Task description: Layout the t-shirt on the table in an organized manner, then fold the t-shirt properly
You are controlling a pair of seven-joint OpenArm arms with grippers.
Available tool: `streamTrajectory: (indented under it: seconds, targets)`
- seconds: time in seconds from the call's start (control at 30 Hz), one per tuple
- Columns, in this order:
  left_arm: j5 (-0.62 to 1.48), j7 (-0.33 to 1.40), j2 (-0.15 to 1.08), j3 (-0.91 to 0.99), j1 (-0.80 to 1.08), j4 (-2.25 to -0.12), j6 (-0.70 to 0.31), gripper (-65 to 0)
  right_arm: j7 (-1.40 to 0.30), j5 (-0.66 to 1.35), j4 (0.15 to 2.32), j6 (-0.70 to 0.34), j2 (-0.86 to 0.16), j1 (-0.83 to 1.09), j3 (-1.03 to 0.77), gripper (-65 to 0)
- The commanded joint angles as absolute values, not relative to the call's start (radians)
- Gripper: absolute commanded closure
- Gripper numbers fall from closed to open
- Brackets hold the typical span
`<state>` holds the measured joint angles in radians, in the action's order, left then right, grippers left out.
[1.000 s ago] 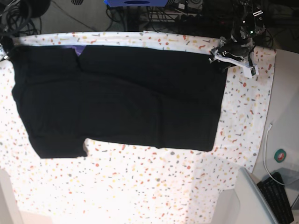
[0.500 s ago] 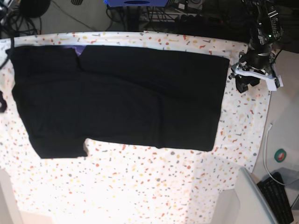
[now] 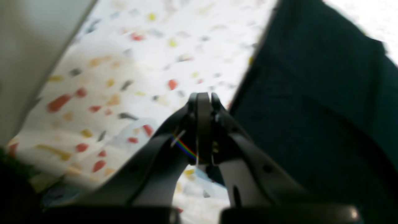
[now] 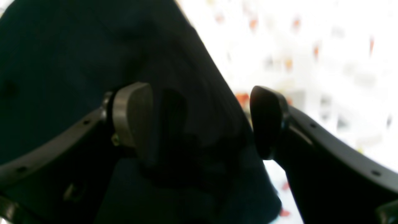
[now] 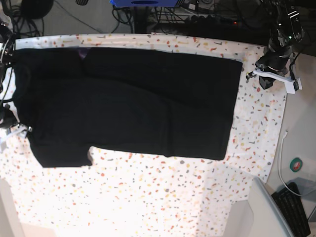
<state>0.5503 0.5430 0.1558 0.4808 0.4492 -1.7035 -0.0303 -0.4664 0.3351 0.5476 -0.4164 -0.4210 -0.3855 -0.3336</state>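
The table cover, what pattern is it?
White table cloth with red, yellow, grey flecks; base view.

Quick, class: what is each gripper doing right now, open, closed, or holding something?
Left gripper: closed, holding nothing, beside the t-shirt.
Right gripper: open, jaws either side of the t-shirt's edge, nothing gripped.

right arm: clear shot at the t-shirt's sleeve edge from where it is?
Probably yes. The right end effector is open, its fingers either side of the t-shirt edge over the table, nothing gripped.
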Motion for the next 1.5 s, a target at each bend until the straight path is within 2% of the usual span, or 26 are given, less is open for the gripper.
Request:
streamTrajectory:
  seconds: [0.0,0.13,0.23,0.3,0.37,0.4,0.57,0.7,0.83,1.1,1.33,1.37,1.4,1.47]
  targets:
    - [0.556,0.526,0.165,0.483,0.449,-1.719,-0.038,0.0,-0.444,0.349,0.559,-0.418,-0.446,-0.407,-0.334,-46.1]
    - [0.556,0.527,0.165,0.483,0.447,-1.719,-0.038,0.0,-0.44,0.349,0.559,-0.418,-0.433,-0.384,-0.334,-40.7]
    - [0.555,0.529,0.163,0.483,0.432,-1.719,-0.038,0.0,-0.406,0.349,0.559,-0.418,-0.418,-0.378,-0.334,-32.0]
    - [0.555,0.529,0.163,0.481,0.427,-1.709,-0.038,0.0,-0.364,0.349,0.558,-0.418,-0.414,-0.363,-0.337,-19.7]
    - [0.555,0.529,0.163,0.481,0.421,-1.695,-0.038,0.0,-0.326,0.351,0.561,-0.418,-0.412,-0.354,-0.344,-2.9]
    - [0.555,0.529,0.163,0.481,0.421,-1.687,-0.038,0.0,-0.315,0.351,0.561,-0.418,-0.412,-0.352,-0.344,0.0]
    - [0.555,0.529,0.163,0.476,0.421,-1.67,-0.038,0.0,-0.326,0.354,0.581,-0.418,-0.412,-0.351,-0.346,0.0]
    - [0.555,0.529,0.163,0.475,0.421,-1.661,-0.038,0.0,-0.438,0.355,0.788,-0.418,-0.409,-0.274,-0.346,0.0]
    - [0.555,0.529,0.163,0.472,0.417,-1.659,-0.038,0.0,-0.565,0.355,1.04,-0.417,-0.361,-0.182,-0.394,0.0]
    - [0.555,0.529,0.165,0.47,0.401,-1.655,-0.038,0.0,-0.868,0.352,1.374,-0.381,-0.255,-0.065,-0.552,0.0]
    - [0.555,0.529,0.165,0.47,0.4,-1.655,-0.036,0.0,-1.024,0.351,1.448,-0.38,-0.143,-0.015,-0.664,0.0]
    - [0.555,0.529,0.165,0.47,0.4,-1.655,-0.036,0.0,-1.046,0.351,1.448,-0.38,-0.133,-0.015,-0.673,-3.6]
    - [0.555,0.529,0.165,0.47,0.4,-1.655,-0.036,0.0,-1.059,0.351,1.454,-0.38,-0.122,-0.015,-0.677,-13.7]
    - [0.555,0.529,0.165,0.47,0.4,-1.655,-0.036,0.0,-1.081,0.351,1.461,-0.38,-0.114,-0.016,-0.693,-29.1]
